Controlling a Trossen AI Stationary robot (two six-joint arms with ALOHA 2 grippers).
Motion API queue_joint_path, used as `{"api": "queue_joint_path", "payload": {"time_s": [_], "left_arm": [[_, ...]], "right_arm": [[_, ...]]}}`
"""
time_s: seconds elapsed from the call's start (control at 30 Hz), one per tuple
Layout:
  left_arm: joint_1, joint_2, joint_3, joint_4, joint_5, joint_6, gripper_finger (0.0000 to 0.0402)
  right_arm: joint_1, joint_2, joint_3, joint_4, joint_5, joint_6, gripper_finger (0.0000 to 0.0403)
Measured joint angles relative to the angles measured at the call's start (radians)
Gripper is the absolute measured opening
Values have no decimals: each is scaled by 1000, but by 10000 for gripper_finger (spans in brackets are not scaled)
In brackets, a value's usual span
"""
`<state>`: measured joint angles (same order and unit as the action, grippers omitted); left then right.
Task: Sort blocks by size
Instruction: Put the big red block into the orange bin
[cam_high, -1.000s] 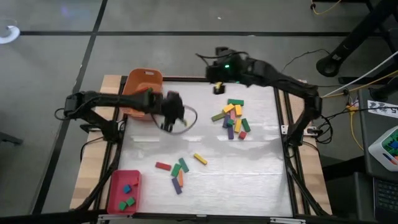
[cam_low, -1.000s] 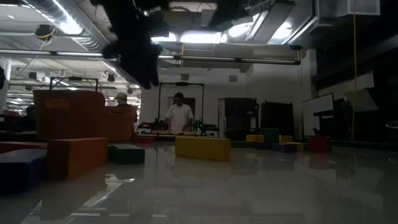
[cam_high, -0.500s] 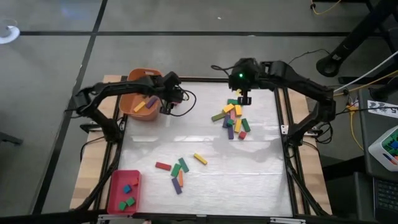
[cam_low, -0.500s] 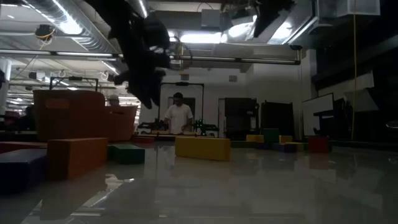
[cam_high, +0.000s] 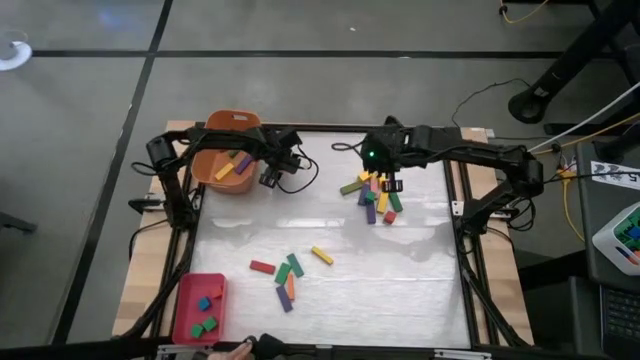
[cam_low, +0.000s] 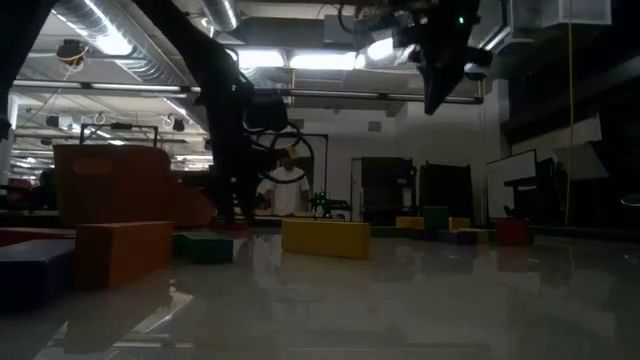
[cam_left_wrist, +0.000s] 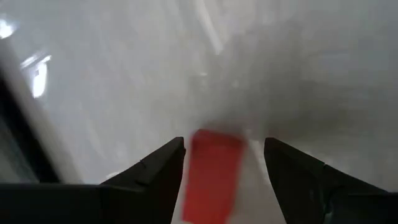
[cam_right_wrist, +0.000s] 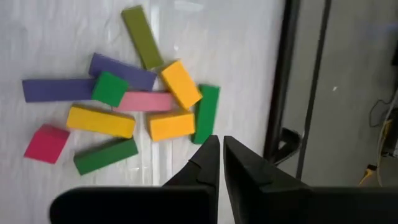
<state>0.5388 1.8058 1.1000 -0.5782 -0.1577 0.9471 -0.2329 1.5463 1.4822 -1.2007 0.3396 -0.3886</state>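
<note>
Left hand (cam_high: 272, 176), fingers spread and empty, hangs just beside the orange tub (cam_high: 224, 170); right hand (cam_high: 391, 184), pressed together, hovers over the block pile (cam_high: 375, 194).

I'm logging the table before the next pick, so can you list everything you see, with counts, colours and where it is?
Tub: one, orange, far left corner, holding a yellow and a purple block.
Tray: one, red, near left corner, holding one blue and two green blocks.
Pile of blocks: about ten, yellow, purple, green, pink, olive, far right part of the table.
Loose blocks: about six, red, green, orange, purple, yellow, near middle.
Table: one, white top.
Person: one, in the room behind.
Left gripper: open, beside the tub.
Right gripper: shut, empty, over the pile.
</note>
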Motion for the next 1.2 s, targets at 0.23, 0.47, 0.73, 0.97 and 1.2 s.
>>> {"api": "queue_joint_path", "payload": {"time_s": [0.23, 0.47, 0.73, 0.97, 1.2], "left_arm": [[2, 1, 0, 39, -15, 2, 210], [32, 1, 0, 33, -14, -4, 210], [73, 1, 0, -29, -5, -14, 210], [87, 14, 1, -31, 3, -23, 210], [87, 51, 6, -34, 17, -24, 202]], "right_arm": [[-3, 0, -122, 68, -3, 0, 24], [-3, -1, -187, 96, -50, -1, 24], [-2, -1, -202, 122, -99, -1, 24], [-2, -1, -202, 165, -134, -5, 24], [-2, -1, -202, 165, -150, -5, 24]]}}
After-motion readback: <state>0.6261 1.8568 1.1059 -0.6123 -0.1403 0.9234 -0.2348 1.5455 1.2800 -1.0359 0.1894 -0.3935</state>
